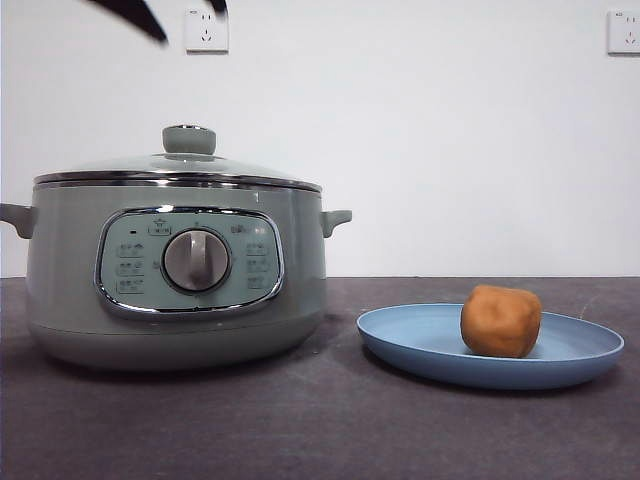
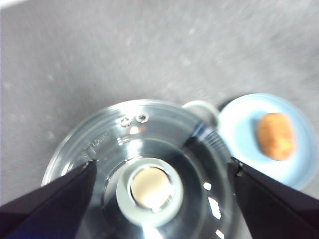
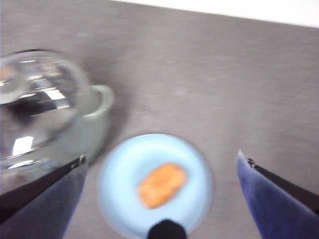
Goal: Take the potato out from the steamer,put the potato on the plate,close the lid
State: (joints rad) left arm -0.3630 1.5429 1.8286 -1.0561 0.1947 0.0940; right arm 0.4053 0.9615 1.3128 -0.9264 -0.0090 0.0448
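Note:
The sage-green steamer [image 1: 180, 275] stands at the left with the glass lid [image 1: 175, 168] resting shut on it, green knob [image 1: 189, 139] on top. The orange-brown potato [image 1: 500, 321] lies on the blue plate [image 1: 590, 352] at the right. My left gripper [image 2: 162, 172] is open and empty, high above the lid's knob [image 2: 149, 187]; its black tip shows at the top left of the front view [image 1: 135, 15]. My right gripper [image 3: 162, 162] is open and empty, high above the plate [image 3: 119, 172] and potato [image 3: 161, 185].
The dark grey table [image 1: 320, 430] runs under both things. A white wall with two sockets [image 1: 206, 30] stands behind. The steamer's side handle [image 1: 336, 218] juts toward the plate, with a small gap between them.

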